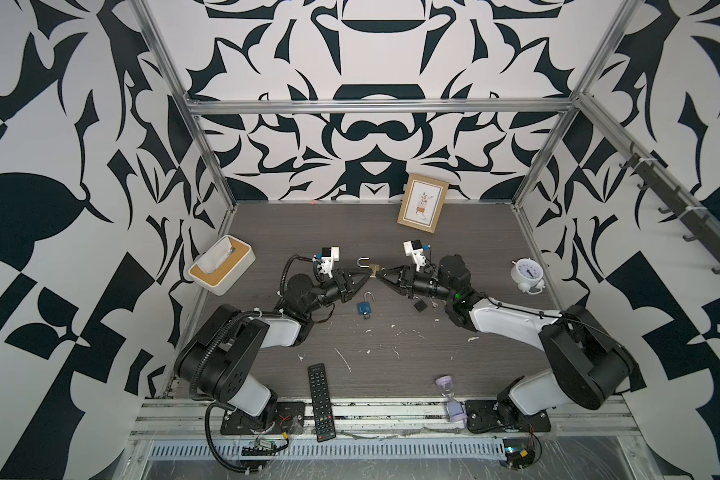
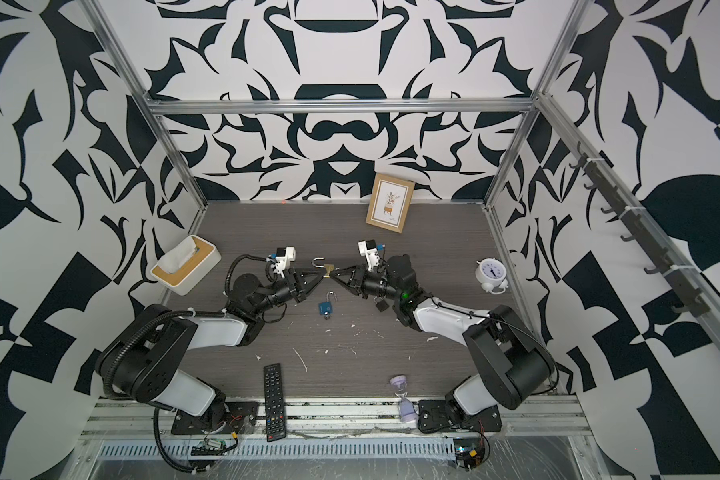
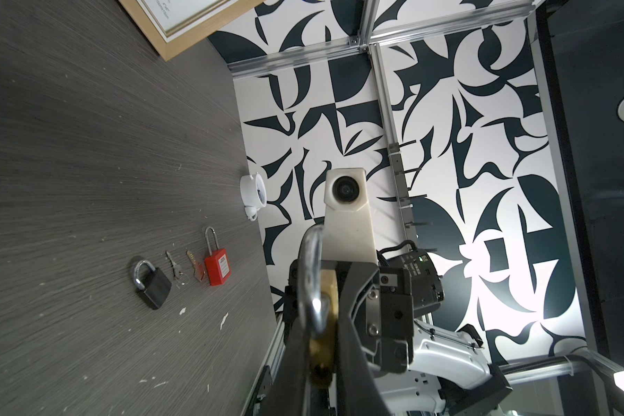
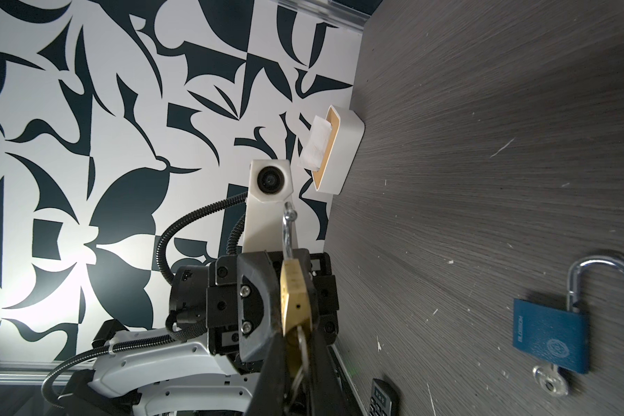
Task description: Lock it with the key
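- A small brass padlock [image 1: 374, 269] with a silver shackle is held in the air above the middle of the dark grey wood-grain table [image 1: 275, 224], between two claws that meet tip to tip.
- The left claw [image 1: 367, 276] is pinching the padlock's brass body. The left wrist view shows the body squeezed between its jaws.
- The right claw [image 1: 379, 275] is pinching a small silver key [image 4: 302, 345] seated in the padlock's keyhole end.
- The padlock's long axis runs roughly left to right. Its shackle, swung open, points far and left, and its keyhole end faces the right claw.
- Just nearer on the table lies a blue padlock [image 1: 364, 308], shackle open, with a key in it.
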Tool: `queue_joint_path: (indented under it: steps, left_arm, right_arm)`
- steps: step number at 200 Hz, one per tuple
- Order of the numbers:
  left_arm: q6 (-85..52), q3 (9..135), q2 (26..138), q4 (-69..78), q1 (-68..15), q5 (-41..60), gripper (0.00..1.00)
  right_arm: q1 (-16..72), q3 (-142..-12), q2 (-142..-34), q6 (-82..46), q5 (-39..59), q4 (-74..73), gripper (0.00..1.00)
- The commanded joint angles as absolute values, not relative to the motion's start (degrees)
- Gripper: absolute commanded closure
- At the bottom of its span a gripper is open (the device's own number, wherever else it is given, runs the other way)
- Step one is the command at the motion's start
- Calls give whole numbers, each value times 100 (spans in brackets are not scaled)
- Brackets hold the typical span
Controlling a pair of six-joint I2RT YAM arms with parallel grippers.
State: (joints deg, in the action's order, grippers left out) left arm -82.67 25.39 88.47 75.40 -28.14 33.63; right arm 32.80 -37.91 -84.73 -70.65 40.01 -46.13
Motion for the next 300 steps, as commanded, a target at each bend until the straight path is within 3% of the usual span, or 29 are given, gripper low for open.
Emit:
queue_joint_path:
  steps: [1, 16, 47, 82, 175, 202, 235, 246, 258, 259, 261, 270, 277, 300]
  left_arm:
    - [-8256, 2664, 8798, 7734, -2794, 3440, 100]
    - [-8274, 2637, 8772, 7774, -2795, 3441, 100]
    - [-8314, 2599, 8754, 7848, -2795, 3454, 100]
    - [-8316, 2550, 8728, 7875, -2804, 3449, 100]
    - [-8385, 2612, 8884, 8006, -2807, 3555, 100]
    - [-8394, 2576, 8922, 8059, -2810, 3533, 100]
    - [-8401, 2555, 8965, 8112, -2804, 3508, 100]
    - [-8372, 2590, 8995, 8097, -2771, 3586, 100]
    - [-8422, 2615, 9001, 8113, -2611, 3809, 72]
    - [-8425, 2613, 9001, 8113, -2597, 3838, 64]
    - [-8434, 2617, 8994, 8117, -2552, 3875, 58]
    - [-8427, 2558, 8871, 8048, -2334, 4065, 41]
    - [-8361, 2484, 8716, 7811, -2152, 4160, 35]
    - [-7613, 2307, 7882, 6398, -1590, 4332, 30]
  right_arm:
    - [3296, -3861, -8178, -6780, 3922, -4628, 76]
    - [3279, -3965, -8190, -6722, 3907, -4608, 65]
    - [3284, -4197, -8389, -6713, 3948, -4650, 60]
    - [3279, -4263, -8554, -6873, 4017, -4874, 72]
    - [3284, -4457, -8748, -6871, 4032, -4851, 77]
    - [3286, -4534, -8845, -6909, 4095, -4886, 83]
    - [3283, -4479, -8818, -6926, 4094, -4911, 100]
    - [3274, -4448, -8778, -6933, 4103, -4893, 100]
    - [3231, -4415, -8685, -6938, 4091, -4733, 100]
    - [3224, -4409, -8680, -6936, 4089, -4722, 100]
    - [3210, -4394, -8654, -6944, 4094, -4707, 100]
    - [3125, -4345, -8546, -6969, 4119, -4571, 100]
    - [3057, -4333, -8446, -6960, 4192, -4433, 100]
    - [2860, -4377, -8012, -6578, 4373, -3330, 100]
